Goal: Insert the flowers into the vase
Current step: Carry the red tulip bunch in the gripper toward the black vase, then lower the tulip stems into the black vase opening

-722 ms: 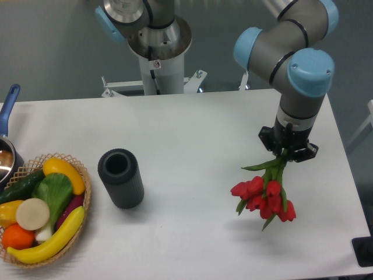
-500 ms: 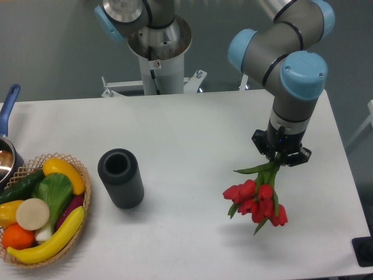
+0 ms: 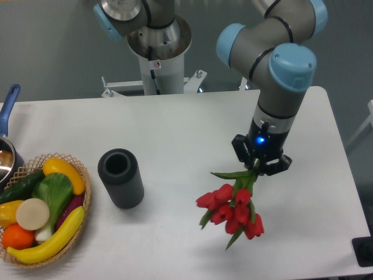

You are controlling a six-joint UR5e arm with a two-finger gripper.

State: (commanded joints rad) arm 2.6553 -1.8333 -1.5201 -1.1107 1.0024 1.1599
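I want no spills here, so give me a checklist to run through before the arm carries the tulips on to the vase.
1. Pincer shut on the flowers at the stems: ok.
2. Blooms hang clear of the table: ok.
3. Vase upright, mouth open: ok.
4. Path toward the vase free of things: ok.
5. Stem ends aimed down for insertion: not ok, blooms point down.
6. Basket apart from the vase: ok.

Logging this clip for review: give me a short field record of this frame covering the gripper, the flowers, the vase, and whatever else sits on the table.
gripper: shut on the flowers' stems, above the table
flowers: red tulips hanging blooms-down, lifted off the table, right of the vase
vase: dark ribbed cylinder, upright, mouth empty
basket: wicker, at left edge, holding fruit and vegetables
pan: blue handle, far left, partly out of view
task state: flowers not yet in vase
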